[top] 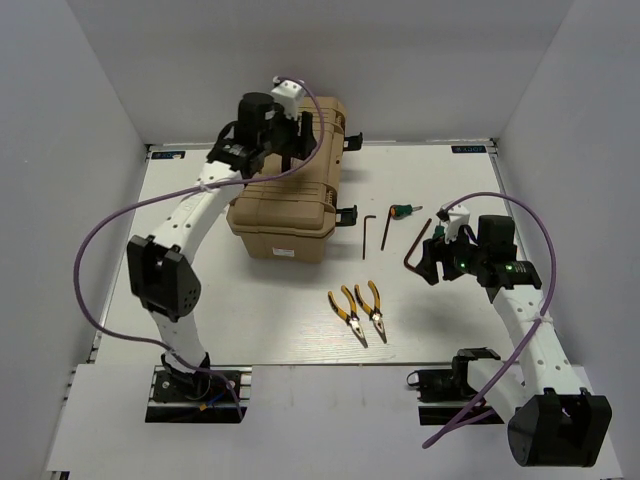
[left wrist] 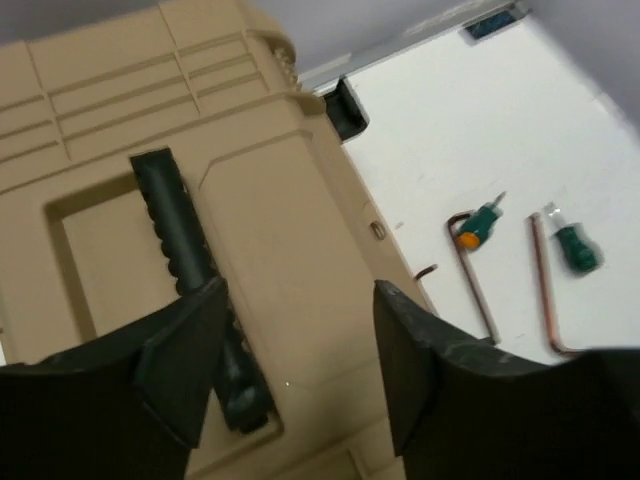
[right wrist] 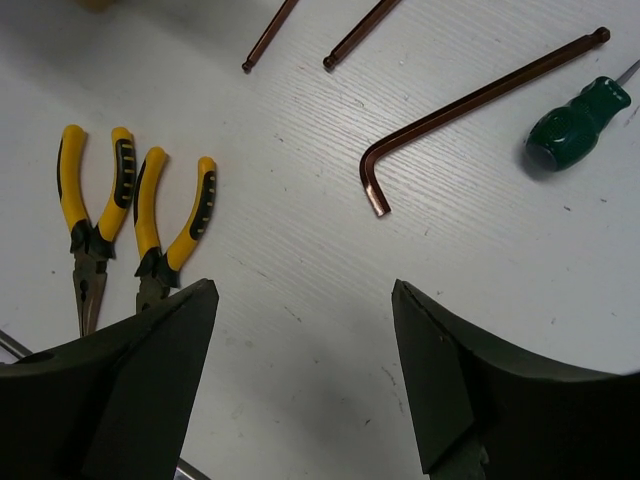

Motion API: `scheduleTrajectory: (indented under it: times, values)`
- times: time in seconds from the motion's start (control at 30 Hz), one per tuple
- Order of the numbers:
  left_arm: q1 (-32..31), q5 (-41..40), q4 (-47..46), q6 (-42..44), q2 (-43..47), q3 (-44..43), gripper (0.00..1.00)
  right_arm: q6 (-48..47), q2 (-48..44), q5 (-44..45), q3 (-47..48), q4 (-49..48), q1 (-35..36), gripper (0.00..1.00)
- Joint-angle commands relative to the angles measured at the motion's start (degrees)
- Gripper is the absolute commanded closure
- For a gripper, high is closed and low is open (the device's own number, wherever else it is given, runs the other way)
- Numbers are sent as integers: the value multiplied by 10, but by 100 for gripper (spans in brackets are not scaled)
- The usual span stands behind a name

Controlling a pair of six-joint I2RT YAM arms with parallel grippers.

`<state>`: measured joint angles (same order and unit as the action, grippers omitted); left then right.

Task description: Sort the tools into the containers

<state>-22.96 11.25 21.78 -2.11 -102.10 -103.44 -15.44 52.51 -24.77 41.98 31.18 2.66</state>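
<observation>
tan toolbox shut, tools loose on the white table

tan hard-plastic toolbox (top: pixel 285 205) stands at 11 o'clock on the white table (top: pixel 300 320). its ribbed lid is down, and a black ridged handle (left wrist: pixel 172 215) lies in a recess on top. the left gripper (left wrist: pixel 300 300) hangs over the lid, fingers apart and empty, one finger covering part of the handle's middle. at 3 o'clock of the box lie a dark l-shaped hex key (top: pixel 366 235) and a green-handled screwdriver (top: pixel 403 211). a coppery second hex key (right wrist: pixel 470 110) and a second green handle (right wrist: pixel 578 125), its shaft cut off, lie beneath the right gripper (right wrist: pixel 300 295), whose fingers are spread, holding nothing. at 6 o'clock, yellow-and-black pliers (right wrist: pixel 88 240) lie beside a second pair (right wrist: pixel 157 262), their noses hidden behind a finger.
</observation>
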Motion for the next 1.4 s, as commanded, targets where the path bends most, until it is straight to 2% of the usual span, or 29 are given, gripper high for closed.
scheduleTrajectory:
  times: [0.0, 0.17, 0.3, 0.43, 0.6, 0.77, 1.0, 1.23, 1.33, 1.37]
  values:
    - [-24, -101, 54, 10, -28, -47, 27, -1, -4, 0, 14, 5, 2, 23]
    - [-52, -209, 106, 15, -89, -101, 26, -6, -5, -2, 14, 11, 1, 22]
    - [-64, -268, 107, 21, -94, -86, 27, -7, -9, -7, 13, 13, 0, 22]
    - [-69, -235, 70, 26, -58, -62, 27, -9, -10, -12, 14, 14, 1, 22]
    - [-74, -208, 75, 26, -44, -104, 27, -11, -5, -12, 14, 14, 2, 21]
    - [-74, -281, 51, 26, -5, -72, 26, -13, 0, -10, 14, 16, 1, 21]
    - [-74, -337, 63, 32, -19, -52, 26, -13, 2, -12, 14, 19, 1, 21]
    - [-68, -305, 87, 32, -63, -69, 26, -13, 3, -11, 14, 22, -1, 21]
    - [-68, -305, 87, 32, -75, -75, 31, -14, 4, -11, 15, 21, -2, 21]
    - [-68, -305, 87, 32, -75, -75, 40, -13, 4, -11, 15, 22, -1, 21]
